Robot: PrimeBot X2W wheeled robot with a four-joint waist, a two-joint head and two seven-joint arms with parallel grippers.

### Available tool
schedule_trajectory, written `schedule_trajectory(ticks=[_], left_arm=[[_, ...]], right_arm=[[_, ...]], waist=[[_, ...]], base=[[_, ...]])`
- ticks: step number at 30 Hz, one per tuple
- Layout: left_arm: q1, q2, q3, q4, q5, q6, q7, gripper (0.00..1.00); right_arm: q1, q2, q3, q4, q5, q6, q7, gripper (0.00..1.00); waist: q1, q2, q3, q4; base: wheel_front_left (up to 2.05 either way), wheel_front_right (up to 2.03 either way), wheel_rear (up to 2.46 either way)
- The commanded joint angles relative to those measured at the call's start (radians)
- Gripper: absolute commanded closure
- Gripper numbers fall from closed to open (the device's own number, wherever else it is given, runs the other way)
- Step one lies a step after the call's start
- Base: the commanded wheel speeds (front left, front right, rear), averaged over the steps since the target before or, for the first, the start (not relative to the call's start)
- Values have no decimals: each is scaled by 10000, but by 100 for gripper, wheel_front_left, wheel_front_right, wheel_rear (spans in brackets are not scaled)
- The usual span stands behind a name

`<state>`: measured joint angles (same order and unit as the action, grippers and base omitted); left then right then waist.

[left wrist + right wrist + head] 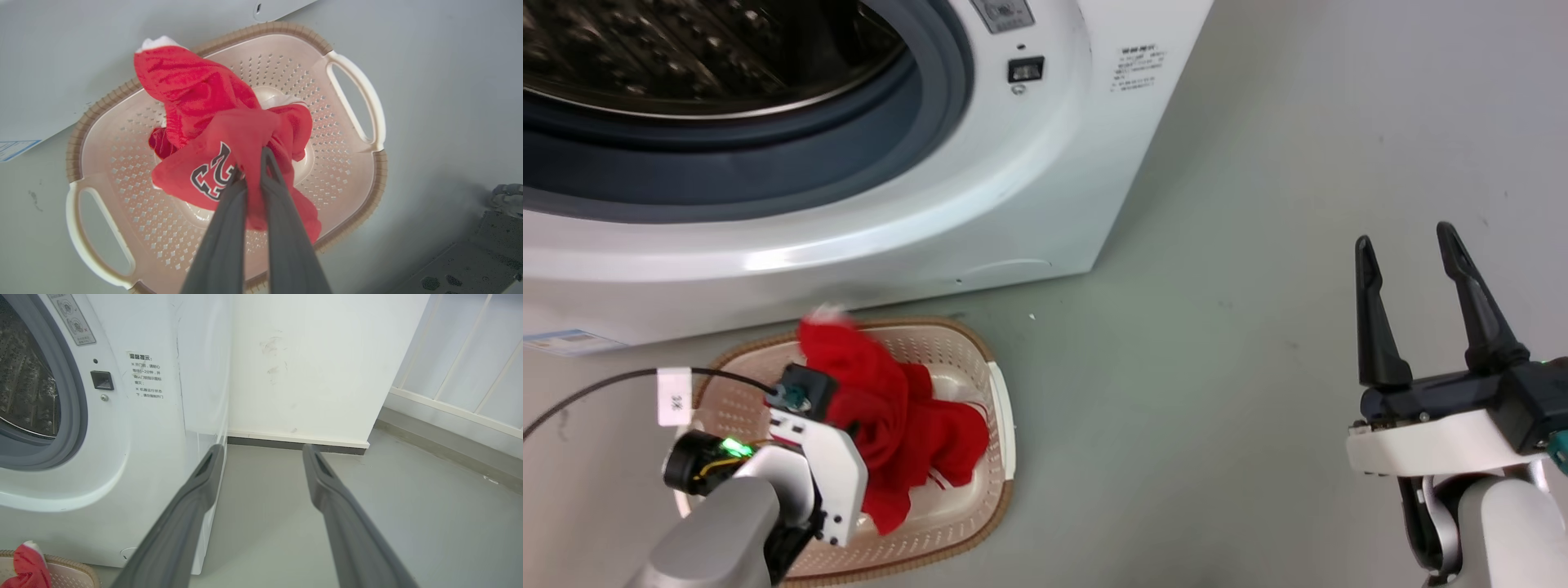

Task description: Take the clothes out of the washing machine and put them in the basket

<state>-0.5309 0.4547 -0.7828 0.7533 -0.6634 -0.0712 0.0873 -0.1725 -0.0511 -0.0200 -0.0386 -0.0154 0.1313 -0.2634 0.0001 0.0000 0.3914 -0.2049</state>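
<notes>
The red clothes (890, 425) hang bunched over the cream basket (1001, 408), which stands on the floor in front of the washing machine (980, 180). In the left wrist view my left gripper (253, 163) is shut on the red clothes (196, 90), pinching a fold beside black-and-white lettering, above the basket (359, 102). One end of the fabric rises over the basket's far rim. My right gripper (1409, 245) stands open and holds nothing, far to the right over bare floor. The right wrist view shows my right gripper (261, 451), the washing machine (155, 428) with its open drum and a bit of the clothes (26, 565).
The washer's round opening (727, 106) gapes above the basket, its steel drum dark inside. A white wall (310, 363) stands behind the machine, and a railing (461, 384) runs to the right. A black cable (605, 384) loops off my left wrist.
</notes>
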Motion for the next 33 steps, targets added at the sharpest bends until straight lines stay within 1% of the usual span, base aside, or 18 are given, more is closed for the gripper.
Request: schedule_trajectory(ticks=[1, 7, 16, 21, 30, 31, 32, 33], left_arm=[[-251, -65, 53, 272, -30, -64, -122, 100], [-981, -238, 137, 1799, -80, -203, -492, 100], [-1832, -453, 285, 3543, -152, -279, -1128, 100], [-2135, -568, 437, 4238, -273, -178, -1640, 100], [-2340, -686, 291, 4911, -243, -315, -1899, 100], [-2344, -720, 280, 4944, -258, -315, -1915, 97], [-2357, -741, 249, 4966, -218, -318, -1965, 10], [-2379, -766, 252, 4991, -232, -301, -2004, 0]], right_arm=[[-202, 17, 17, -92, 64, -11, -20, 0], [-369, 17, 91, -231, 143, -11, -20, 0], [-562, 17, 343, -438, 265, -11, -20, 0], [-654, 16, 349, -523, 191, -11, -19, 0], [-789, 16, 331, -548, 487, -11, -19, 0], [-797, 16, 321, -528, 496, -11, -19, 0], [-804, 16, 313, -501, 492, -11, -19, 0], [-798, 16, 301, -473, 475, -11, -19, 0]], waist=[[-1, 0, 440, -289], [-1, 0, 1211, -638], [-1, 0, 2091, -1065], [-1, 0, 2444, -1240], [-1, 0, 2678, -1349], [-1, 0, 2665, -1326], [-1, 0, 2641, -1299], [-1, 0, 2607, -1269]], base=[[0, 0, 0], [0, 0, 0], [0, 0, 0], [0, 0, 0], [0, 0, 0], [0, 0, 0], [0, 0, 0], [0, 0, 0]])
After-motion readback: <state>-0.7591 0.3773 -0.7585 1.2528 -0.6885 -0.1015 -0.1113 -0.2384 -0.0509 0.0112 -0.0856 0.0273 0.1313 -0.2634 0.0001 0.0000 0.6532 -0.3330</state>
